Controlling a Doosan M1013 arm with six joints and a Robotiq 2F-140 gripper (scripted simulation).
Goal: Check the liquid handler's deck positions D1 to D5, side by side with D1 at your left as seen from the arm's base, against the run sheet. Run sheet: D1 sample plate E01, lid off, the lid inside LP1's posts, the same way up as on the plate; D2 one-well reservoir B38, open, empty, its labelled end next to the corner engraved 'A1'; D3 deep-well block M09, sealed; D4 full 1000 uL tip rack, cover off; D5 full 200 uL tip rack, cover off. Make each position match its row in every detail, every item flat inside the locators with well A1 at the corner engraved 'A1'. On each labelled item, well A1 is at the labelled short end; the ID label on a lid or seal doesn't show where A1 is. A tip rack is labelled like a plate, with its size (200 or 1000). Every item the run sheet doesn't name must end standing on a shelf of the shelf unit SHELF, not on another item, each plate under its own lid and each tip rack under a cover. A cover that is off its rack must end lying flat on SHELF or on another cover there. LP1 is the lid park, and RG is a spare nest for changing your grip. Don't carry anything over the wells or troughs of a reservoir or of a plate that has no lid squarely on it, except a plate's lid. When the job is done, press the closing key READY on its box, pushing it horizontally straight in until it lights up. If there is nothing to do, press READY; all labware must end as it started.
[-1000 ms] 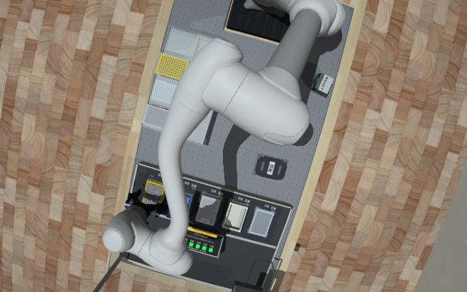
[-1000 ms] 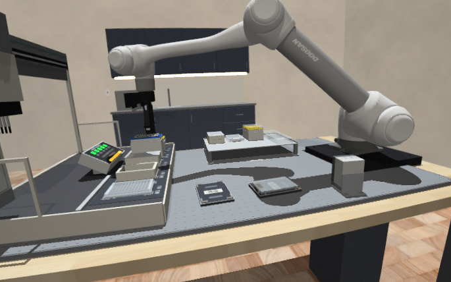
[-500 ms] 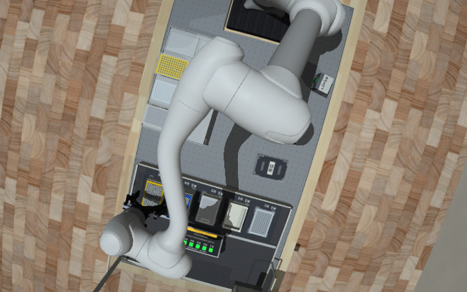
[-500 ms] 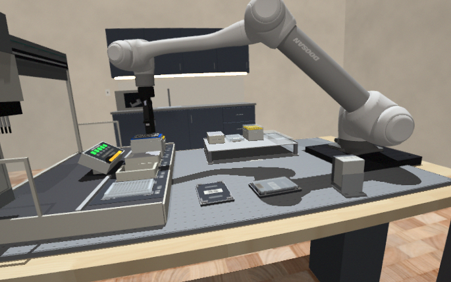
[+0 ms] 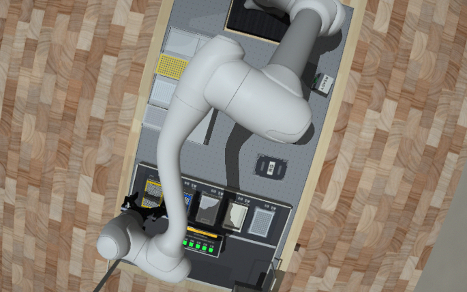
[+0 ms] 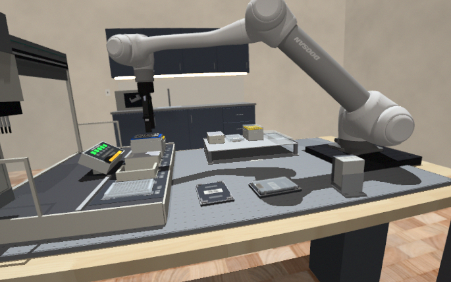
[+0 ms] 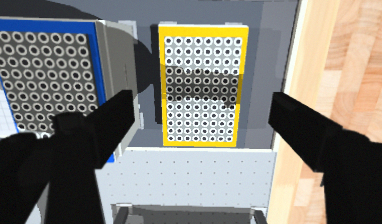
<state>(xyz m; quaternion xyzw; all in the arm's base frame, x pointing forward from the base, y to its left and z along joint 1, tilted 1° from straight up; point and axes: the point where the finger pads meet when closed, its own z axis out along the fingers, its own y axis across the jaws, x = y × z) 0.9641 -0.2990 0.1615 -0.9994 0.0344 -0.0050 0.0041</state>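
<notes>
Hovering over the yellow-framed tip rack (image 7: 199,85) at the end deck position nearest the counter (image 7: 319,70) edge, the pincer (image 7: 202,122) is standing wide with nothing between its black fingers, which are straddling the rack's long sides from above. By my reading, the step in hand is backing away from this rack, leaving it in place; the next move is carrying the open fingers further away from the rack, while the taller blue-framed tip rack (image 7: 44,75) is sitting just beside it and leaving little room on that flank.

Both racks are rigid rectangular boxes, their tops showing a regular grid of round holes with pale rims, uncovered. Whether every hole is filled I cannot tell for sure. Beneath them the deck (image 7: 264,65) is looking matte dark grey, and a pale perforated panel (image 7: 192,172) is lying nearer the camera. Beyond, the counter's light wooden rim is giving way to patterned wood flooring (image 7: 364,60).
</notes>
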